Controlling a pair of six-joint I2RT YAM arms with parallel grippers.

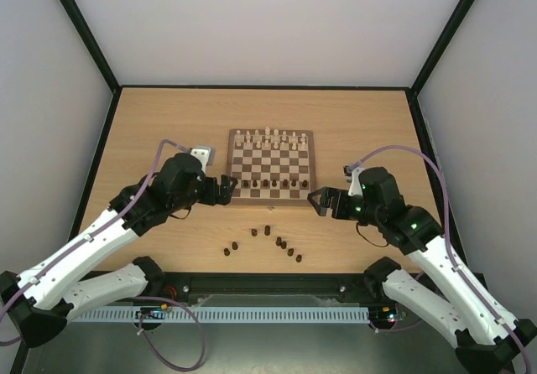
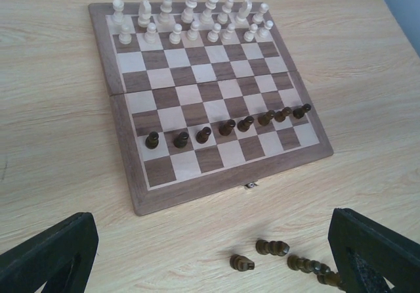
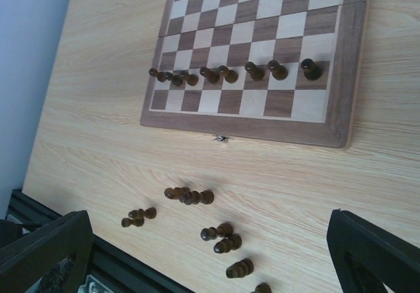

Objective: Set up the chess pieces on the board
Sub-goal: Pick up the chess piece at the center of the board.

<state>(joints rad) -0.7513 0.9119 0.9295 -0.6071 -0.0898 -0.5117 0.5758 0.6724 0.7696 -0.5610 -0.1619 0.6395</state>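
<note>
We note the board (image 1: 271, 168) lying flat near the middle of the pale wooden counter (image 1: 168, 122), its far two rows filled with upright cream pieces (image 1: 268, 139). Eight dark pawns (image 1: 270, 191) stand in a line on the second row from the near edge, and the left wrist view shows each on its own square (image 2: 226, 127). Eight more dark pieces (image 1: 281, 242) are scattered on the counter just in front of the board, between the two arms; in the right wrist view (image 3: 190, 196) they stand upright. The left arm (image 1: 180, 181) reaches to the board's near left corner, its jaws spread wide and holding nothing. The right arm (image 1: 377, 194) sits just off the near right corner, its jaws likewise released and empty. We cannot tell whether either arm touches the board's border.
</note>
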